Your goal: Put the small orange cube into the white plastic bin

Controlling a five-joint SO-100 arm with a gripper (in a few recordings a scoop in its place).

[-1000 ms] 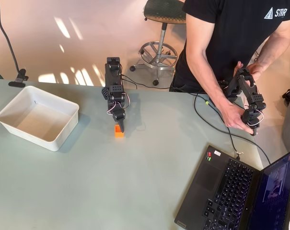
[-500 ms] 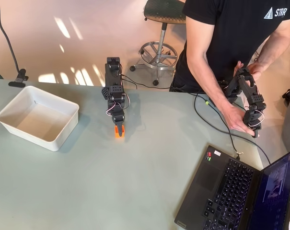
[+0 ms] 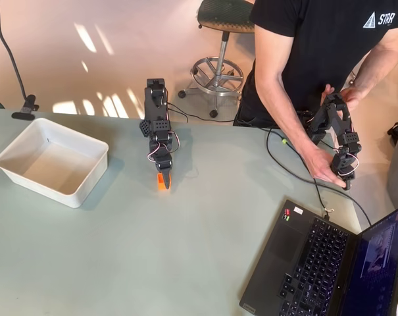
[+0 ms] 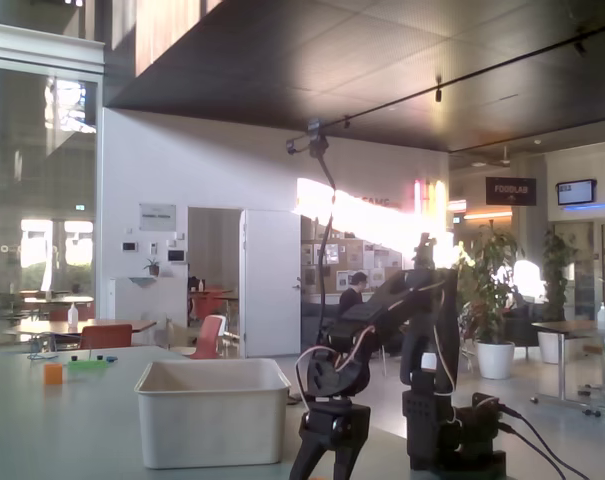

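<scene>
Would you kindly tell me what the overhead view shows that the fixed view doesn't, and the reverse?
Overhead: the small orange cube between the fingers of the gripper, and a laptop. Fixed: the hall behind the table, with a potted plant. Both: the white plastic bin and the arm.
</scene>
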